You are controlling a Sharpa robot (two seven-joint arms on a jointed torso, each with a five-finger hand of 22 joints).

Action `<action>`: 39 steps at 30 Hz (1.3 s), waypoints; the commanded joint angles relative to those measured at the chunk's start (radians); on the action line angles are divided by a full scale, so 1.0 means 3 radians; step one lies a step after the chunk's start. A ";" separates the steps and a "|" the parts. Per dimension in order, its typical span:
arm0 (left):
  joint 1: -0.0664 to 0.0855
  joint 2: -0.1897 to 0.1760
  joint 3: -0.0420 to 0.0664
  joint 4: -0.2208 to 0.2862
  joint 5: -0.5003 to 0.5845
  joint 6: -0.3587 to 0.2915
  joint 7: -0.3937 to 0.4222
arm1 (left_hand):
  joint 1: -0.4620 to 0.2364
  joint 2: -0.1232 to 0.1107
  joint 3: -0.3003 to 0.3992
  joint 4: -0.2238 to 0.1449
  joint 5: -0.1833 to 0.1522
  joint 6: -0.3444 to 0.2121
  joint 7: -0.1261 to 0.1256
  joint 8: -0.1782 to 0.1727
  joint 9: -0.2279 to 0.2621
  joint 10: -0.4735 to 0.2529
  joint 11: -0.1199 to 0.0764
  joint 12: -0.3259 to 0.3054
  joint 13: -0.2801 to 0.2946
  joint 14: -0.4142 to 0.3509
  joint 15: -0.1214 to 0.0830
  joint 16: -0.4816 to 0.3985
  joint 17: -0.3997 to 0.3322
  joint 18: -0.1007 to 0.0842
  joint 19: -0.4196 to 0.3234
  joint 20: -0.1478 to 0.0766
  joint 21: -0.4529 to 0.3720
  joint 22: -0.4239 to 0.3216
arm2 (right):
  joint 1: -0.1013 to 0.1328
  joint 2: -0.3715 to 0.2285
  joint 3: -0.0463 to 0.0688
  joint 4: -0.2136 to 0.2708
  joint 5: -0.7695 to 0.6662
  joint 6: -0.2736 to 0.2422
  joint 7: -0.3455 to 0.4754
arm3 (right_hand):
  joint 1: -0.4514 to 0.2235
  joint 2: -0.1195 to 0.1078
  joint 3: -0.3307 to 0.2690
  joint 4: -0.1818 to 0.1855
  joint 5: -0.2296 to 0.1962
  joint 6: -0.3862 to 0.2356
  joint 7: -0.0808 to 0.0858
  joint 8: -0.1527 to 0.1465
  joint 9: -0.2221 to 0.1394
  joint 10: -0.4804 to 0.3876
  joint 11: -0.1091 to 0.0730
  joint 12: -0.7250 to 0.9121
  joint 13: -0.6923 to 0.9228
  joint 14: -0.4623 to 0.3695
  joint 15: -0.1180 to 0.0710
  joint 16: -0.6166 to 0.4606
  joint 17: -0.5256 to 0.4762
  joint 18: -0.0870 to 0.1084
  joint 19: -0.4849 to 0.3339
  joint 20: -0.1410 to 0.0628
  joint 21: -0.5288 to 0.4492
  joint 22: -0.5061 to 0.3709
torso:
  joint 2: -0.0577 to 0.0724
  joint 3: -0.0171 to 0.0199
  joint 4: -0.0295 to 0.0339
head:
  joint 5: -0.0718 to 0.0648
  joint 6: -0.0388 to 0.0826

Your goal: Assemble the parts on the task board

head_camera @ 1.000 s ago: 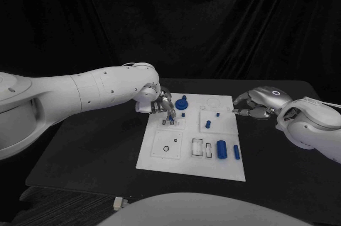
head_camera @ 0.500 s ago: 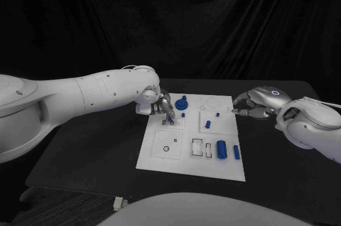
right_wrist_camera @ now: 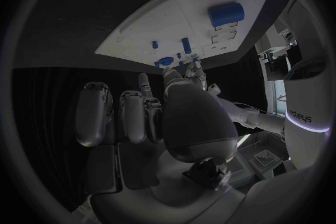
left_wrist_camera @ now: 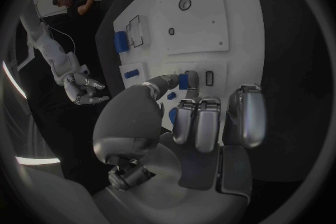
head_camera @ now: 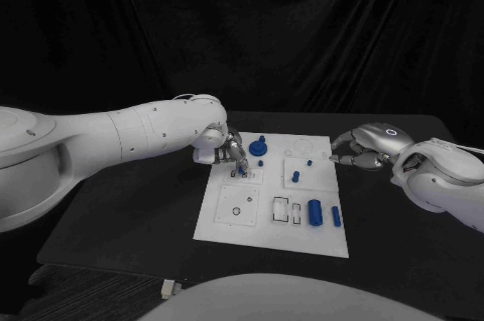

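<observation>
while the left hand point(head_camera: 230, 153) is pinching a small blue part point(left_wrist_camera: 185, 80) between thumb and a fingertip, it is holding that piece just over a slot near the far left corner of the task board point(head_camera: 242, 226), so the step in hand looks like seating this part in its place. the blue part is sitting upright in the pinch, with the other fingers point(left_wrist_camera: 199, 123) curling down beside it. the next move, as i judge it, is calling for a straight, gentle press down with the piece lined up to the slot, then a release without dragging it sideways.

just beside the pinch, a blue round knob point(head_camera: 258, 148) is standing at the board's far edge, and a short blue peg point(head_camera: 296, 175) is standing toward the middle. two blue cylinders point(head_camera: 315, 212) are lying near the board's right edge, toward its near side, well apart from the work.

the right hand point(head_camera: 355, 153) is hanging off the board's far right corner, its fingers curling inward; i cannot tell whether anything is in them. it is leaving the right half of the board free.

room is tight around the pinch, with the knob close by. the near left part of the board, with its small ring hole point(head_camera: 235, 211), is lying open, and the black table point(head_camera: 131, 216) is giving the left arm space along the board's left edge.
</observation>
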 commanded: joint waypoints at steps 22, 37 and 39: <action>-0.0056 0.0026 0.0003 0.0002 -0.0099 -0.0047 0.0005 | -0.0012 0.0065 0.0174 -0.0196 0.0015 -0.0013 0.0000 -0.0044 -0.0006 0.0353 0.0003 0.0012 0.0878 0.0353 -0.0006 -0.0014 0.0876 0.0029 -0.0002 -0.0005 -0.0003 0.0639 | -0.0011 0.0001 0.0002 0.0006 -0.0007 0.0001 -0.0051 | 0.0035 0.0012 -0.0001 -0.0027 0.0030 0.0026 0.0002 0.0005 -0.0005 0.0340 0.0013 -0.0001 0.0849 0.0154 0.0018 -0.0023 -0.0010 0.0000 0.0071 0.0017 -0.0020 0.0601 | -0.0002 0.0001 -0.0001 | -0.0010 0.0001; -0.0080 0.0018 0.0003 0.0032 -0.0199 -0.0095 0.0020 | -0.0031 0.0072 0.0170 -0.0192 0.0004 -0.0012 0.0005 -0.0050 -0.0010 0.0353 0.0008 0.0012 0.0878 0.0353 -0.0002 -0.0014 0.0876 0.0029 -0.0005 -0.0003 -0.0007 0.0637 | -0.0012 0.0013 0.0002 -0.0004 -0.0007 0.0025 -0.0051 | 0.0035 0.0012 -0.0001 -0.0027 0.0030 0.0026 0.0002 0.0005 -0.0005 0.0340 0.0013 -0.0001 0.0849 0.0154 0.0018 -0.0023 -0.0010 0.0000 0.0071 0.0017 -0.0020 0.0601 | -0.0002 0.0000 -0.0001 | 0.0006 0.0001; -0.0080 0.0015 0.0003 0.0041 -0.0200 -0.0100 0.0021 | -0.0032 0.0073 0.0170 -0.0192 0.0004 -0.0012 0.0005 -0.0050 -0.0010 0.0353 0.0008 0.0012 0.0878 0.0353 -0.0002 -0.0014 0.0876 0.0029 -0.0004 -0.0003 -0.0005 0.0638 | -0.0012 0.0015 0.0002 -0.0006 -0.0007 0.0028 -0.0051 | 0.0039 0.0013 0.0001 -0.0028 0.0035 0.0028 0.0003 0.0005 -0.0006 0.0337 0.0014 -0.0004 0.0843 0.0153 0.0019 -0.0026 -0.0015 0.0000 0.0070 0.0017 -0.0022 0.0601 | -0.0002 0.0001 0.0000 | 0.0011 0.0001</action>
